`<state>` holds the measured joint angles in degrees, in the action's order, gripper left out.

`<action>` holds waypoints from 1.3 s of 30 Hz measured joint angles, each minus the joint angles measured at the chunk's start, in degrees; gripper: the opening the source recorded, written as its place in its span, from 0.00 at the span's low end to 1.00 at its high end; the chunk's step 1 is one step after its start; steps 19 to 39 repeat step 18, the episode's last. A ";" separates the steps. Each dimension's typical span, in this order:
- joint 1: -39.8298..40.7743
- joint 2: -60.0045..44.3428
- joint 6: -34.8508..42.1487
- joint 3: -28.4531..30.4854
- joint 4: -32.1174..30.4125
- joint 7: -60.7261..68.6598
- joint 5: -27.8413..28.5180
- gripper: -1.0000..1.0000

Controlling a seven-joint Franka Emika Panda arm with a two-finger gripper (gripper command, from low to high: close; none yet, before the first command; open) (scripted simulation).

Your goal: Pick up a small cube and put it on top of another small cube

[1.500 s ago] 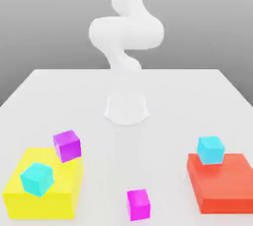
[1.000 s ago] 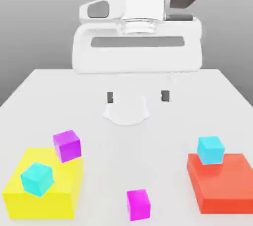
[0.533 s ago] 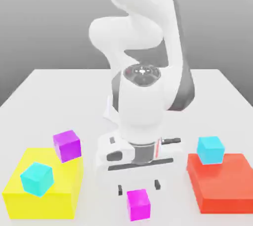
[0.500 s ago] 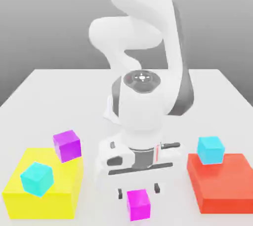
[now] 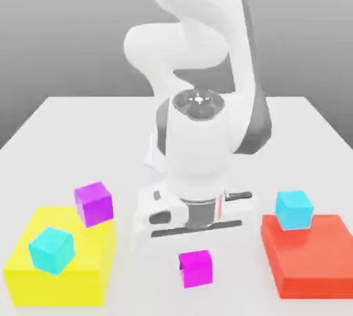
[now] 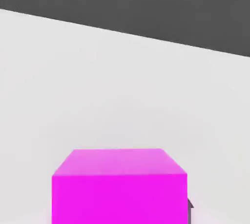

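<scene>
Small cube [image 5: 196, 268] apparently just before end effector [image 5: 195, 247], between two blocks

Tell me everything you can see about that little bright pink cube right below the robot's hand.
The small bright magenta-pink cube is a plain, matte block with flat, unmarked faces and sharp edges, far smaller than the yellow and red blocks either side of it. It sits upright and square near the front edge of the white table, directly beneath the white gripper, which is shut on it. In the hand view the cube looms close, with a dark fingertip against one side. Nothing else touches it.
</scene>
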<state>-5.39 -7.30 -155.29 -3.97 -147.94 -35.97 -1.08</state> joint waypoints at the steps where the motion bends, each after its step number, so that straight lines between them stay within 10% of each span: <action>1: -1.40 2.07 1.39 -1.50 -0.69 0.83 -0.58 0.00; 10: -16.19 20.23 12.96 -9.71 -7.06 7.63 -4.72 0.00; 15: -16.29 13.53 4.43 -11.57 -9.03 6.13 -2.19 0.00; 16: -16.23 12.04 2.71 -11.61 -9.28 5.70 -1.60 1.00; 39: -16.23 12.04 2.71 -11.61 -9.28 5.70 -1.60 1.00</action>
